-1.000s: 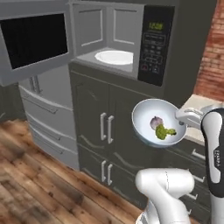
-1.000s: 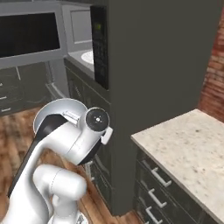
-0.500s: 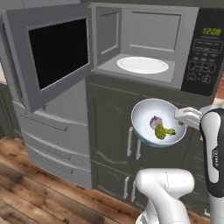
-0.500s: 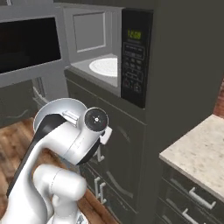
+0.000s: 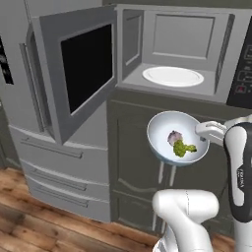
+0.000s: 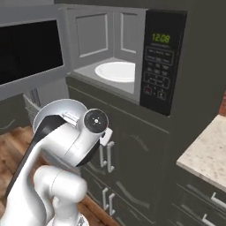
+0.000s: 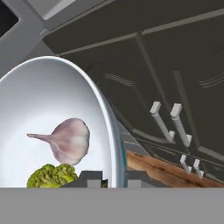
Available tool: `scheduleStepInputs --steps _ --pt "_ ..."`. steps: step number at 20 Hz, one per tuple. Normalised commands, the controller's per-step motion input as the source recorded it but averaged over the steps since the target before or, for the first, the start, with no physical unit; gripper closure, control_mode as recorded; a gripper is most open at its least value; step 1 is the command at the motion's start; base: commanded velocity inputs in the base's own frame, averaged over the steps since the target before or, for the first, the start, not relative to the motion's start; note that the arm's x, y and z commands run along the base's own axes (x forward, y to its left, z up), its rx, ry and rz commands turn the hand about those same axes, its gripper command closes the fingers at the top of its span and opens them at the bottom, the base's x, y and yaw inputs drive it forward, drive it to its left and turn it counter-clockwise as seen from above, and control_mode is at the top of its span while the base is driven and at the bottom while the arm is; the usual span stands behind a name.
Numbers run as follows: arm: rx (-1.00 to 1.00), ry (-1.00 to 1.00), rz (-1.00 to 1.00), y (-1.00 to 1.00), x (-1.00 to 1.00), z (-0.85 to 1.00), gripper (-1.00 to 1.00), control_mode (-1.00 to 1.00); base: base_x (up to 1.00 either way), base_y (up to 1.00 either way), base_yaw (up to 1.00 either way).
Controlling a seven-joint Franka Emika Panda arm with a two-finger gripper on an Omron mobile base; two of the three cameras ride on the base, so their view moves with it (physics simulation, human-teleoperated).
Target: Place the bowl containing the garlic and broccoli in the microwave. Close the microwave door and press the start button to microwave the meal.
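Note:
I hold the bowl (image 5: 170, 134), white inside, at chest height below the microwave (image 5: 172, 54) opening. My gripper (image 5: 208, 130) is shut on its right rim. In it lie the pale purple garlic (image 5: 173, 137) and the yellow-green broccoli (image 5: 182, 148). In the hand view the bowl (image 7: 43, 100) stands at the left with the garlic (image 7: 70, 140) and broccoli (image 7: 52, 175), and my gripper (image 7: 111, 179) pinches the rim. The microwave door (image 5: 83, 69) hangs open to the left. A white turntable plate (image 5: 172, 76) rests inside. The dark control strip (image 6: 161, 62) reads 12:08.
Dark grey cabinet doors with handles (image 5: 165, 174) stand under the microwave. Grey fridge drawers (image 5: 54, 162) are at the left. A speckled stone counter (image 6: 207, 150) juts in at the right. Wooden floor (image 5: 29, 226) lies below.
The whole picture has shifted: the base has moved, so the microwave now stands closer and more in front. The bowl stays in my gripper in the same pose.

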Motion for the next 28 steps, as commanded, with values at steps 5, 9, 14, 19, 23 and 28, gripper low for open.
scheduleStepInputs --steps 5,9,14,19,23,28 --pt "0.0 0.0 0.0 0.0 0.0 0.0 1.0 1.0 0.35 0.31 -0.29" --pt "0.0 0.0 0.0 0.0 0.0 0.0 1.0 1.0 0.39 0.31 -0.27" --pt "0.0 0.0 0.0 0.0 0.0 0.0 1.0 1.0 0.26 0.13 -0.21" --pt "0.0 0.0 0.0 0.0 0.0 0.0 1.0 1.0 0.27 0.34 -0.16" --pt "0.0 0.0 0.0 0.0 0.0 0.0 1.0 1.0 0.25 0.3 -0.13" --pt "-0.01 0.0 -0.03 0.02 0.1 0.0 1.0 -1.0 0.0 0.0 0.0"
